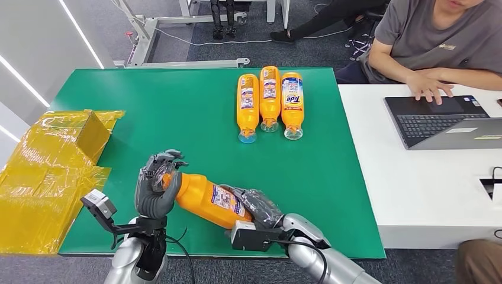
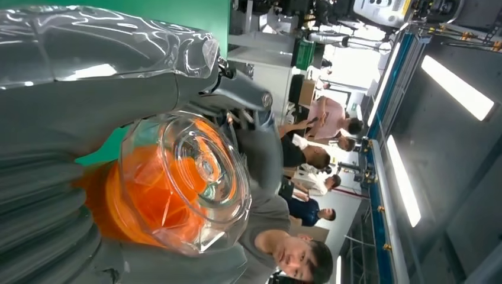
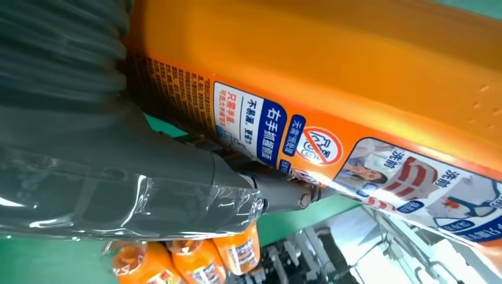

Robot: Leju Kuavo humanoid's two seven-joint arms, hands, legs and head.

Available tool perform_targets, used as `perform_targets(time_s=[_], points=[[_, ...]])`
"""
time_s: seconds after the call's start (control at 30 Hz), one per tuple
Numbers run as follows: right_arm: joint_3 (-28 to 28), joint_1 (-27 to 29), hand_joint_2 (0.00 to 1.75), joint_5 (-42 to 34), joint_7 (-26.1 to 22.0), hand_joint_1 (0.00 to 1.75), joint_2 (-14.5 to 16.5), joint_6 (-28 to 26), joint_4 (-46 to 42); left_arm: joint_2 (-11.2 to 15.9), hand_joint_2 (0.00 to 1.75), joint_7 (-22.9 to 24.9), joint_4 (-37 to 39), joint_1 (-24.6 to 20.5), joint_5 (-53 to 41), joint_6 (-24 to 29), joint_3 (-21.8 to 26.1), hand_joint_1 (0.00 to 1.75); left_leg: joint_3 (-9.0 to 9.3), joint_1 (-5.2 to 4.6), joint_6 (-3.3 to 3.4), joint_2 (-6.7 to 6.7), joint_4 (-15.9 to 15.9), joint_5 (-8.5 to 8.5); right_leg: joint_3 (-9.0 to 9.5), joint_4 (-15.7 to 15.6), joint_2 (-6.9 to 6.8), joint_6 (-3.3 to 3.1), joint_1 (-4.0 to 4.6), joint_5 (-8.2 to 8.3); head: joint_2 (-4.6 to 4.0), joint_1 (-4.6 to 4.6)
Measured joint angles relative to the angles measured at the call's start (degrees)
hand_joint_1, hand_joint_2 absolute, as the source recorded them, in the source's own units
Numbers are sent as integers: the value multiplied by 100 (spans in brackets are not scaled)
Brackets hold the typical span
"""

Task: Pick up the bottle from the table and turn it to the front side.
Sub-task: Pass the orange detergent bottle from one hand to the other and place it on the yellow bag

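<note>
An orange bottle (image 1: 204,198) with a clear cap is held just above the green table (image 1: 160,112) near its front edge, lying tilted. My left hand (image 1: 157,184) grips its cap end; the clear cap (image 2: 189,171) sits between the fingers in the left wrist view. My right hand (image 1: 257,207) grips the bottle's base end, around the label (image 3: 331,142), which shows its back-side print. Both hands are closed around the same bottle.
Three more orange bottles (image 1: 269,97) lie side by side at the table's far edge. Yellow wrapped boxes (image 1: 50,165) sit at the left. A person with a laptop (image 1: 444,121) sits at the white table (image 1: 426,189) on the right.
</note>
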Motion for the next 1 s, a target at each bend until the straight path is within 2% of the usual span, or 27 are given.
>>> perform_targets(time_s=[0.23,0.37,0.4,0.63,0.83,0.97,1.0], points=[[-190,228,175,462,-89,175,-1,-635,-172,7,175,131,-28,-27,44,-164,-41,175,-1,0,0,0,0,0,0,0,-2,0,0,0,0,-1],[-262,281,175,567,-179,175,-1,-966,-209,7,175,169,-30,-90,44,-235,-70,0,-2,0,0,-3,0,0,1,0,-4,0,0,0,0,0],[-283,277,175,569,-204,175,-1,-1023,-210,9,175,194,-30,-97,38,-249,-84,0,-2,0,0,-2,0,0,1,0,-4,0,0,0,0,0],[-326,111,175,516,-357,175,66,-1104,-146,22,175,308,-26,-98,-16,-274,-203,0,-1,0,0,-1,0,0,1,1,-2,0,0,1,0,-1],[-280,-97,175,518,-401,175,185,-819,105,62,175,311,-25,-98,-17,-274,-239,0,-1,1,0,-2,-1,0,1,1,-2,0,0,0,0,-1],[-225,-149,175,515,-420,175,262,-699,287,88,175,312,-19,-93,-17,-270,-240,175,-2,0,0,-2,-1,0,1,1,-2,0,1,0,0,0],[-218,-156,175,515,-418,175,278,-667,320,95,175,312,-17,-88,-17,-266,-240,175,-2,0,0,-2,-1,0,1,1,-2,0,0,0,0,0]])
